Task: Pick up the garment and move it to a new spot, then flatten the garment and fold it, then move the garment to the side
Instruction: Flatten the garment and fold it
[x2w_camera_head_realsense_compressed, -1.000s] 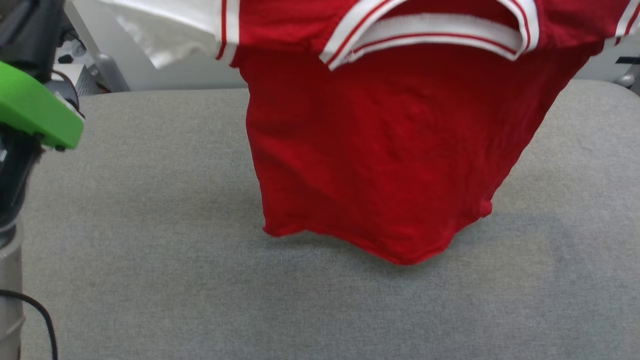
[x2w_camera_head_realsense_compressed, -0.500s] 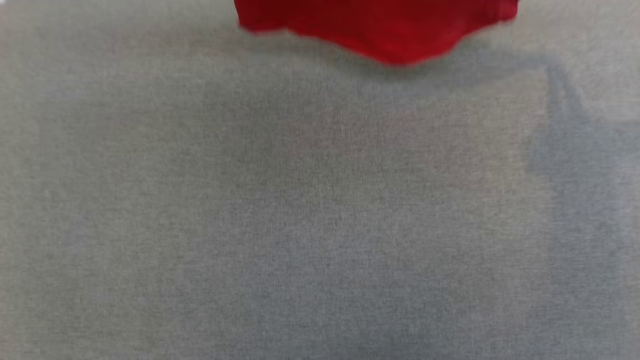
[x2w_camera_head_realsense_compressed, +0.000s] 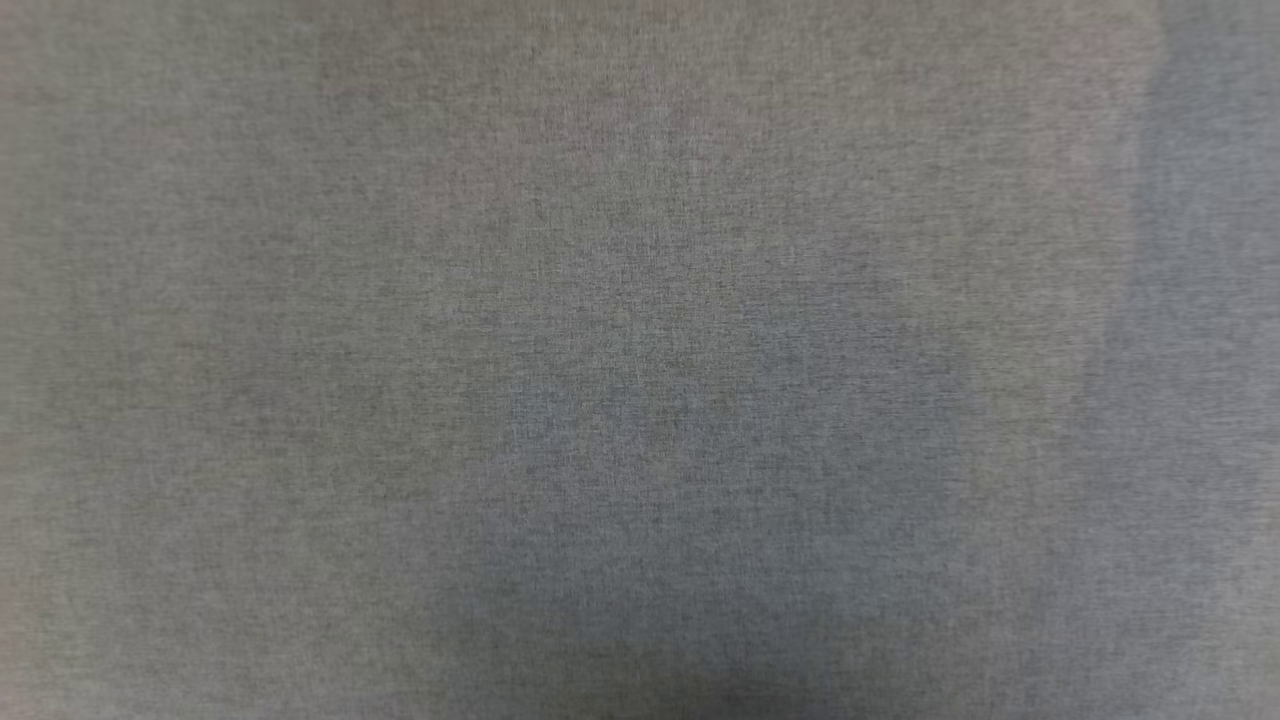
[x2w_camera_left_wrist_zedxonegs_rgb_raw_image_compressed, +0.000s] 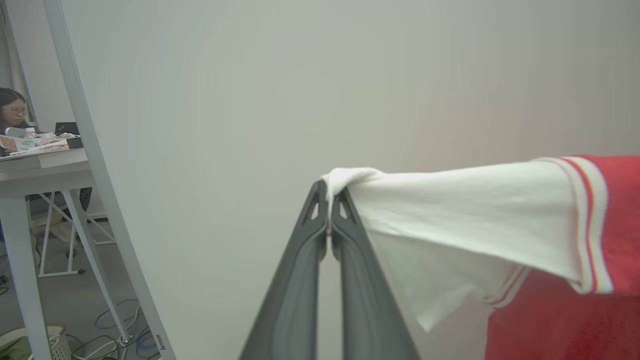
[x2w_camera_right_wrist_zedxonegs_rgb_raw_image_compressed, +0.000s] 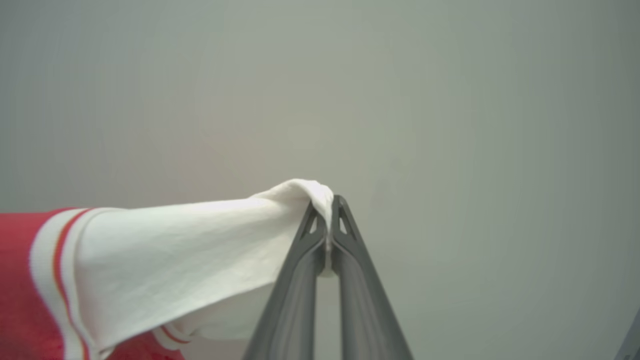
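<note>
Two grippers are holding a red shirt (x2w_camera_left_wrist_zedxonegs_rgb_raw_image_compressed: 560, 320) up in the air by its sleeves, in front of a plain pale wall (x2w_camera_left_wrist_zedxonegs_rgb_raw_image_compressed: 300, 75). The left gripper (x2w_camera_left_wrist_zedxonegs_rgb_raw_image_compressed: 329, 200) is clamping its two dark fingers together on the bunched end of one white sleeve (x2w_camera_left_wrist_zedxonegs_rgb_raw_image_compressed: 465, 210), which is stretching away to the right in the left wrist view toward a red-and-white striped trim (x2w_camera_left_wrist_zedxonegs_rgb_raw_image_compressed: 590, 225) and the red cloth hanging below it. The right gripper (x2w_camera_right_wrist_zedxonegs_rgb_raw_image_compressed: 328, 212) is gripping the other sleeve (x2w_camera_right_wrist_zedxonegs_rgb_raw_image_compressed: 175, 255) the same way, fingers pressed tight on a fold of white cloth, with the sleeve running off to the left in the right wrist view. The shirt is hanging spread between the two arms. Looking down, the head camera is showing a blurred grey cloth surface (x2w_camera_head_realsense_compressed: 300, 300), with a darker shadow (x2w_camera_head_realsense_compressed: 700, 600) lying across its near middle and along its right side. At the far left of the left wrist view, a person (x2w_camera_left_wrist_zedxonegs_rgb_raw_image_compressed: 12, 112) is sitting at a cluttered desk (x2w_camera_left_wrist_zedxonegs_rgb_raw_image_compressed: 45, 167) behind a slanting white post (x2w_camera_left_wrist_zedxonegs_rgb_raw_image_compressed: 102, 165), and loose cables (x2w_camera_left_wrist_zedxonegs_rgb_raw_image_compressed: 112, 320) are lying on the floor.
</note>
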